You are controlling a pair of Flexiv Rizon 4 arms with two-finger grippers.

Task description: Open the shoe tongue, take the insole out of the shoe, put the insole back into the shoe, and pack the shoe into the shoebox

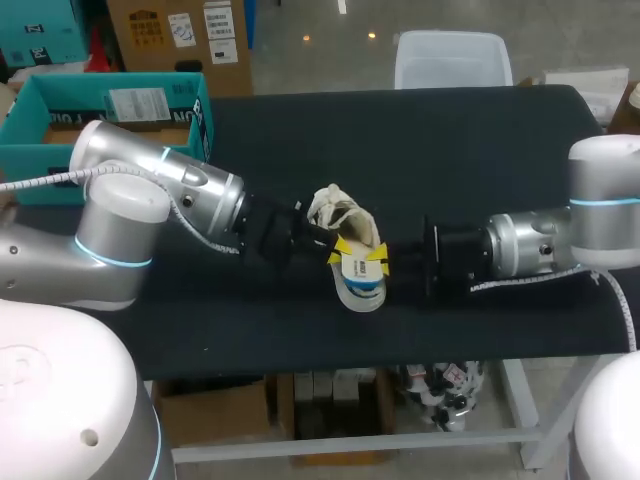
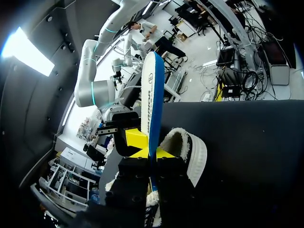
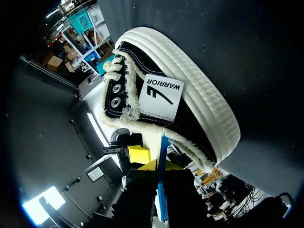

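Note:
A black canvas shoe [image 1: 340, 214] with a white sole lies at the middle of the black table, its opening towards the front. Over it is the white insole [image 1: 364, 286] with a blue edge, held between both arms. My left gripper [image 1: 342, 249] pinches it from the left and my right gripper [image 1: 380, 263] from the right. In the left wrist view the insole [image 2: 153, 90] stands on edge, clamped between my left gripper [image 2: 153, 153], with the shoe [image 2: 191, 153] beside it. In the right wrist view the insole's blue edge [image 3: 163, 147] runs between my right gripper [image 3: 159, 166], under the shoe [image 3: 190, 109].
A teal shoebox [image 1: 38, 132] stands open at the table's back left, behind my left arm. The black tabletop [image 1: 480, 150] stretches bare to the back right. The front edge of the table lies well in front of both grippers.

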